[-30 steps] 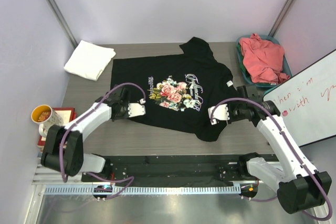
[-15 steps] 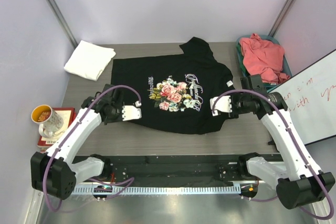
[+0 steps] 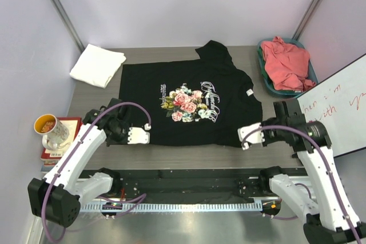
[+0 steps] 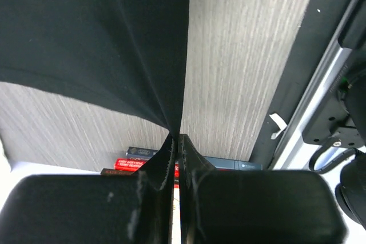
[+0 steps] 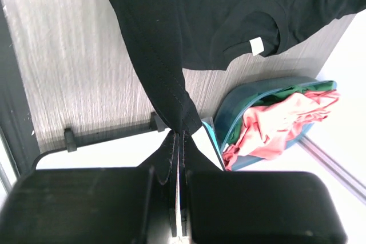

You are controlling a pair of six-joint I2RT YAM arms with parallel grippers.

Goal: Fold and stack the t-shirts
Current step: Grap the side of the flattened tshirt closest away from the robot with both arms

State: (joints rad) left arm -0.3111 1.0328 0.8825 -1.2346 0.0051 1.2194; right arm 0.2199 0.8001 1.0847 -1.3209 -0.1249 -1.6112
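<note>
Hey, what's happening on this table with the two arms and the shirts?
Two robot arms are working on a black t-shirt with a rose print, spread flat on the table. The left gripper is shut on the near corner of its hem, and the right gripper on its near sleeve. A white t-shirt lies folded at the far left corner, and a coral-pink t-shirt sits crumpled in a teal bin at the far right, not yet folded.

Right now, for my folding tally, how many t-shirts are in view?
3. The black t-shirt lies spread mid-table, pinched by the left gripper and right gripper. The white t-shirt sits folded far left. The coral-pink t-shirt is bunched in the teal basket, possibly hiding more.
</note>
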